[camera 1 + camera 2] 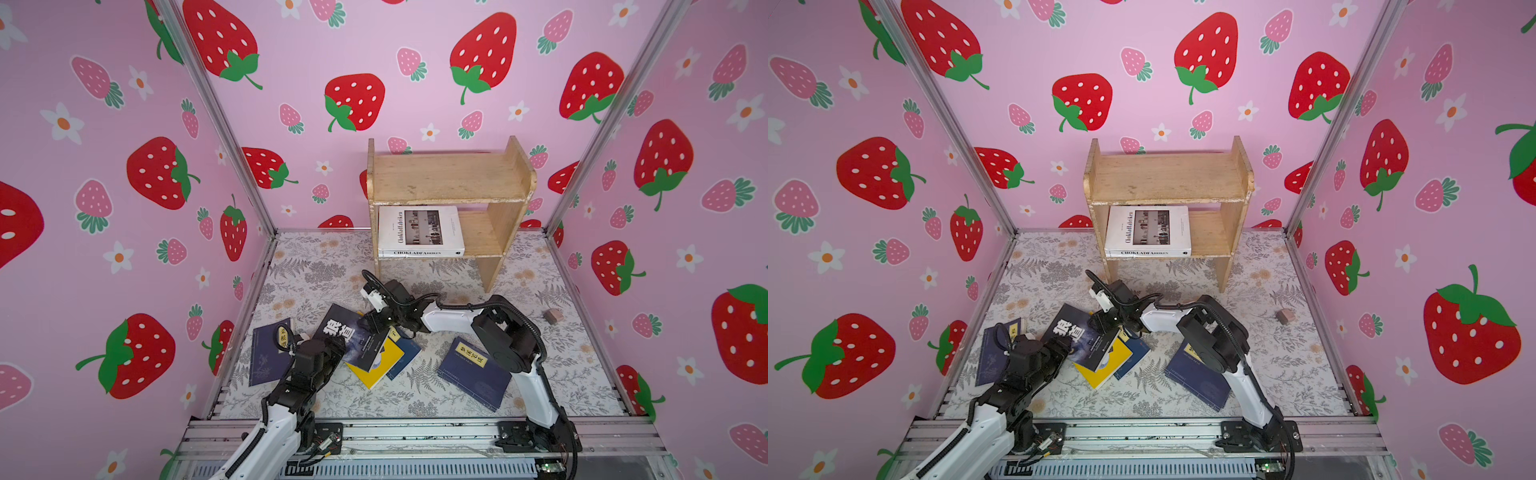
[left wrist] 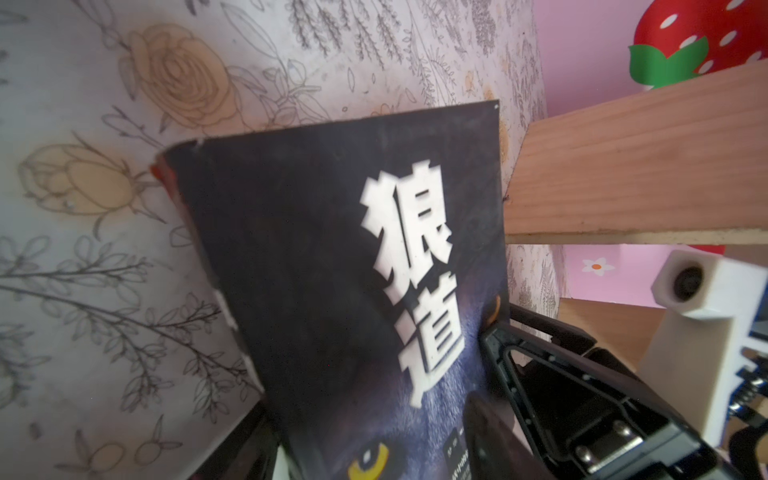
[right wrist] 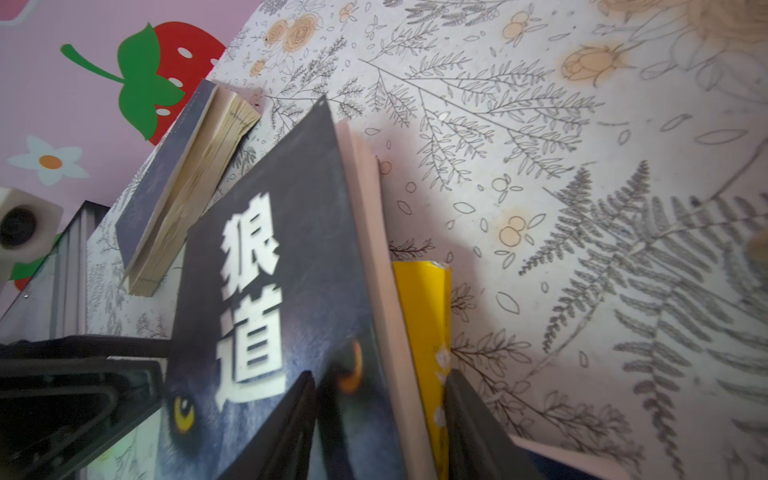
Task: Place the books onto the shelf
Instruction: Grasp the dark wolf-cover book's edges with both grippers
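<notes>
The dark wolf-face book [image 1: 345,332] [image 1: 1069,330] lies tilted on a yellow book [image 1: 365,374] in the middle of the floor. My left gripper [image 1: 340,344] [image 2: 370,444] is open, its jaws on either side of the book's near left edge. My right gripper [image 1: 372,322] [image 3: 378,415] is open at the far right edge, straddling the wolf book [image 3: 266,270] and the yellow book [image 3: 424,311]. The wooden shelf [image 1: 449,178] [image 1: 1167,176] stands at the back with the white book [image 1: 419,230] lying on its lower tier. Navy books lie at the left [image 1: 268,353] and right [image 1: 473,374].
Another navy book [image 1: 405,353] sticks out from under the yellow one. A small brown block [image 1: 552,316] sits by the right wall. Pink strawberry walls close in three sides, and an aluminium rail [image 1: 415,432] runs along the front.
</notes>
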`<move>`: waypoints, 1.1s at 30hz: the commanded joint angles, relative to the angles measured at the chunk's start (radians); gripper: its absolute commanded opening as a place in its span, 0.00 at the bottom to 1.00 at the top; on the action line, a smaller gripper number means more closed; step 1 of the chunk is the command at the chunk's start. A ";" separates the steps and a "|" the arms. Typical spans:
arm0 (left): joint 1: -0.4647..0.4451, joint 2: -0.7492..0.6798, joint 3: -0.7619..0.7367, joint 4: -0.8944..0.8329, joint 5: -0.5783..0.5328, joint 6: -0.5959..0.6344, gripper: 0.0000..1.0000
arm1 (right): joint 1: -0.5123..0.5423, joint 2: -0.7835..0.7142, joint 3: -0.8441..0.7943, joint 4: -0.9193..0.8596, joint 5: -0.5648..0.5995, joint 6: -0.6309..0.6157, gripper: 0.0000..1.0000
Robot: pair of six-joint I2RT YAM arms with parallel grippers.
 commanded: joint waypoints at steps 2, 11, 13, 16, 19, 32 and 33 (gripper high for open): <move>0.004 -0.026 -0.001 0.066 0.007 0.021 0.66 | 0.022 0.013 -0.002 0.033 -0.085 0.003 0.52; 0.006 -0.057 -0.002 0.090 0.024 0.027 0.62 | 0.034 0.017 0.007 0.060 -0.127 0.011 0.48; 0.006 -0.064 0.001 0.091 0.029 0.031 0.63 | 0.034 0.022 0.014 0.062 -0.141 0.011 0.48; 0.006 -0.070 0.009 0.084 0.037 0.040 0.64 | 0.037 0.024 0.020 0.075 -0.167 0.014 0.48; 0.006 -0.074 0.014 0.080 0.039 0.042 0.64 | 0.042 0.028 0.031 0.076 -0.184 0.012 0.47; 0.007 -0.113 0.123 -0.154 0.016 0.104 0.76 | 0.055 0.047 0.054 0.079 -0.212 0.012 0.47; 0.008 -0.110 0.125 -0.159 0.017 0.102 0.77 | 0.056 0.047 0.054 0.080 -0.213 0.012 0.47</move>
